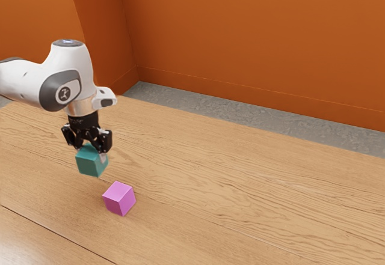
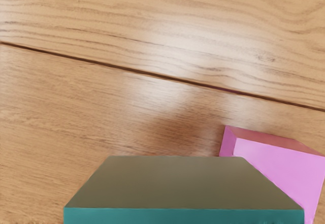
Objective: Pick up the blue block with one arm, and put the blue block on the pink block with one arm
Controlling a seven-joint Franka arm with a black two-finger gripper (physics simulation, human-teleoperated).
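Note:
A teal-blue block [image 1: 91,162] hangs above the wooden table, with my black gripper [image 1: 89,149] shut on its upper part. The pink block [image 1: 119,197] rests on the table a little toward the exterior view's right and nearer the front, apart from the held block. In the wrist view the teal-blue block [image 2: 183,193] fills the space just under my hand, and the pink block [image 2: 274,170] lies on the table beside it, lower down.
The wooden table [image 1: 240,181] stretches wide toward the exterior view's right. A dark seam [image 2: 152,74] runs across the planks. Orange walls [image 1: 252,30] and a grey floor strip [image 1: 264,118] lie behind the table.

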